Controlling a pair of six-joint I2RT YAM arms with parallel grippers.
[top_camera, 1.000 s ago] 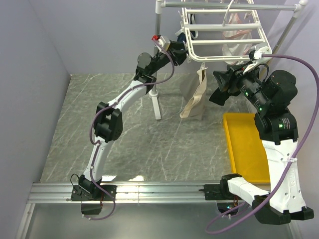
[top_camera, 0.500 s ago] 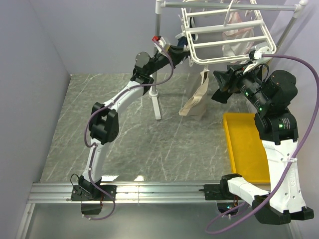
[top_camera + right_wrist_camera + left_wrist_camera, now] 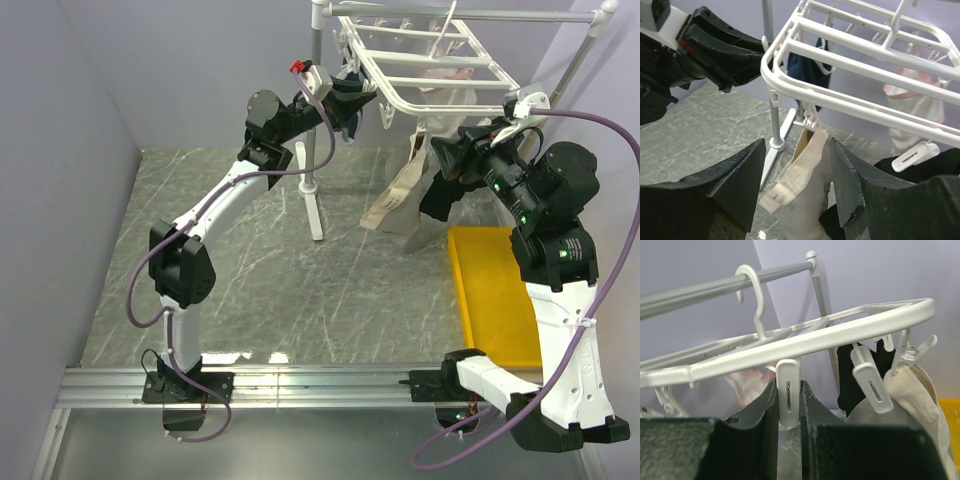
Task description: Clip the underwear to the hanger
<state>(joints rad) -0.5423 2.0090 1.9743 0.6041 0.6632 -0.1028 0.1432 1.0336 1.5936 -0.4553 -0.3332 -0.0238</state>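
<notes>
The white plastic hanger (image 3: 430,75) hangs tilted from the grey rail by its hook; it also shows in the left wrist view (image 3: 815,337) and the right wrist view (image 3: 865,55). The taupe underwear (image 3: 398,195) with a beige waistband dangles from one clip on the hanger's near bar (image 3: 805,190) (image 3: 912,390). My left gripper (image 3: 362,100) (image 3: 789,386) is shut on a white clip (image 3: 789,400) at the hanger's left edge. My right gripper (image 3: 445,165) (image 3: 796,145) is open, its fingertips just short of the hanging underwear.
A yellow tray (image 3: 490,300) lies at the right. The grey metal pole stand (image 3: 316,190) stands behind the left arm. Navy briefs (image 3: 810,67), a pink-white garment (image 3: 917,107) and a black garment (image 3: 852,375) also hang from the hanger.
My left arm has swung left and up with the clip in it, pulling the hanger's left side along and tilting it. The underwear has swung with it. The right arm has barely moved.
</notes>
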